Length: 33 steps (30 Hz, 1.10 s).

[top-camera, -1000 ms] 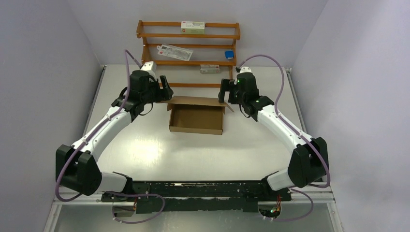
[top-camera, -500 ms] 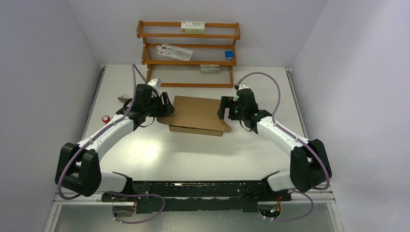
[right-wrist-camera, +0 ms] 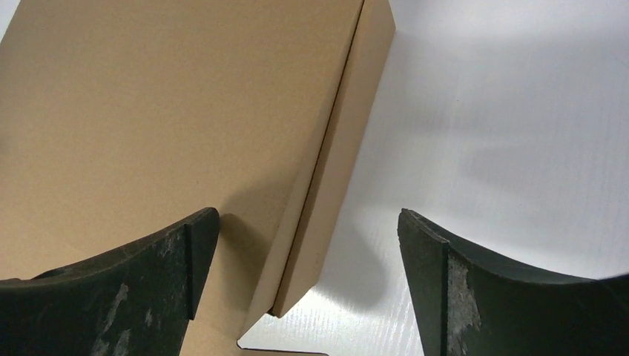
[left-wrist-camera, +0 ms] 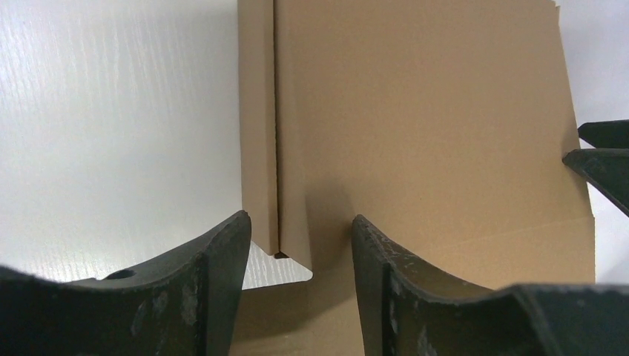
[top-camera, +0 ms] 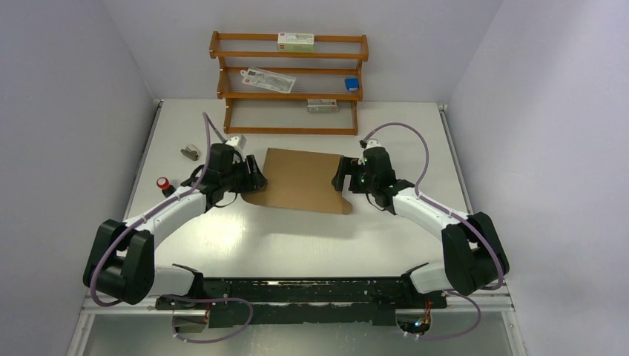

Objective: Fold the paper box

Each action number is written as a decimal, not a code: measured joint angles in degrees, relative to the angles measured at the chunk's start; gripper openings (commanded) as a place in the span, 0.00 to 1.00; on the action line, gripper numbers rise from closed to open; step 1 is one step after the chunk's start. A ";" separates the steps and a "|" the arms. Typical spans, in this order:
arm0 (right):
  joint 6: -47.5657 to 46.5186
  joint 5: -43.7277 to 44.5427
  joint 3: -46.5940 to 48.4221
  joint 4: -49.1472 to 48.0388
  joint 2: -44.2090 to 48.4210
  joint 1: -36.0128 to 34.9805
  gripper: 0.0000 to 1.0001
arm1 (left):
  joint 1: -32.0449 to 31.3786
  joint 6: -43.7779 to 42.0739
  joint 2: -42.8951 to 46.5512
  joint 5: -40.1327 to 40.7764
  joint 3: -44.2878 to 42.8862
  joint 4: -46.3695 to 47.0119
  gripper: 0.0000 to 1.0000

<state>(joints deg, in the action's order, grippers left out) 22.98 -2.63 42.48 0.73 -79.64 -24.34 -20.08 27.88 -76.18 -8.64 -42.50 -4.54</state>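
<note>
The paper box (top-camera: pixel 300 178) had just closed flat, folding nearly done, and my left hand (left-wrist-camera: pixel 298 222) and right hand (right-wrist-camera: pixel 308 215), both released, straddled its side edges gripping nothing.

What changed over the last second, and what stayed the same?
The lid of the paper box, upright a second ago, now lies folded flat over its tray. The left gripper and right gripper came down and nearer with it; the left narrowed its fingers about the lid's corner, the right stayed wide open. No firm grasp shows. The wooden shelf stayed put.
</note>
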 measured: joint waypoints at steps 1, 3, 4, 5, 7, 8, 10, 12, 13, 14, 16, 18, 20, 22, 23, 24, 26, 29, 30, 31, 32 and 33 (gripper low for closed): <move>0.15 -0.13 -0.46 -0.57 0.00 0.00 0.93 | 0.00 0.09 0.00 0.00 0.50 0.33 0.56; 0.39 -0.42 -1.16 -1.44 0.00 0.00 0.91 | 0.00 0.39 0.00 0.02 1.38 0.70 0.55; 0.57 -0.63 -1.66 -2.01 0.00 0.00 0.91 | 0.00 0.55 0.00 0.02 1.88 0.98 0.54; 0.85 -0.81 -2.34 -2.71 -0.02 0.00 0.90 | 0.00 0.68 0.00 0.02 2.32 1.33 0.54; 1.31 -1.05 -3.41 -3.85 -0.22 0.00 0.89 | -0.04 0.96 0.00 0.04 3.08 1.88 0.54; 1.66 -1.22 -4.02 -4.48 -0.48 0.00 0.88 | -0.17 1.07 0.00 0.04 3.56 2.21 0.53; 2.34 -1.55 -5.25 -6.03 -1.05 0.00 0.86 | -0.42 1.42 0.00 0.28 4.98 3.37 0.53; 3.06 -2.03 -7.06 -8.09 -1.49 0.00 0.85 | -0.52 1.70 0.00 0.52 6.62 4.26 0.52; 3.63 -2.21 -8.04 -9.27 -1.60 0.00 0.85 | -0.63 1.95 0.00 0.61 7.45 4.68 0.51; 4.09 -2.34 -8.72 -10.43 -1.62 0.02 0.85 | -0.76 2.14 0.00 0.72 8.17 5.33 0.51; 4.81 -2.47 -9.94 -12.76 -1.62 0.07 0.84 | -0.87 2.86 0.46 0.90 9.64 7.54 0.51; 5.35 -2.62 -10.73 -14.32 -1.62 0.15 0.83 | -1.03 3.61 1.29 1.16 11.39 9.86 0.51; 5.51 -2.80 -11.04 -15.04 -1.49 0.17 0.83 | -1.03 4.35 2.12 1.14 12.72 11.30 0.53; 5.46 -2.95 -11.06 -14.97 -1.05 0.17 0.83 | -1.11 4.98 3.26 1.14 13.86 11.93 0.55; 5.38 -2.97 -11.08 -14.67 -0.74 0.17 0.83 | -1.22 5.25 4.04 1.14 14.36 11.74 0.57; 5.25 -3.13 -11.08 -14.10 -0.22 0.17 0.83 | -1.36 5.49 4.81 1.16 14.69 11.37 0.58; 5.22 -3.37 -11.10 -12.96 1.40 0.17 0.83 | -1.51 6.16 7.52 1.46 15.32 10.10 0.60; 5.29 -4.07 -11.10 -12.63 4.87 0.17 0.83 | -1.51 7.19 13.18 2.38 15.39 9.07 0.63; 5.33 -4.31 -11.13 -12.79 6.12 0.20 0.83 | -1.51 7.54 15.15 2.71 15.39 9.14 0.63; 5.42 -4.63 -11.30 -13.29 7.52 0.20 0.82 | -1.51 7.78 16.94 3.04 15.39 9.31 0.64; 5.51 -5.01 -11.63 -13.90 8.70 0.20 0.81 | -1.51 8.02 18.40 3.13 15.45 9.77 0.64; 5.60 -5.29 -12.09 -14.51 9.51 0.20 0.80 | -1.51 8.17 19.15 3.15 15.56 10.34 0.63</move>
<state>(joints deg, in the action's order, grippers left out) 28.58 -7.92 30.39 -13.78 -70.13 -24.14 -21.58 36.05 -57.04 -5.50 -26.94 5.80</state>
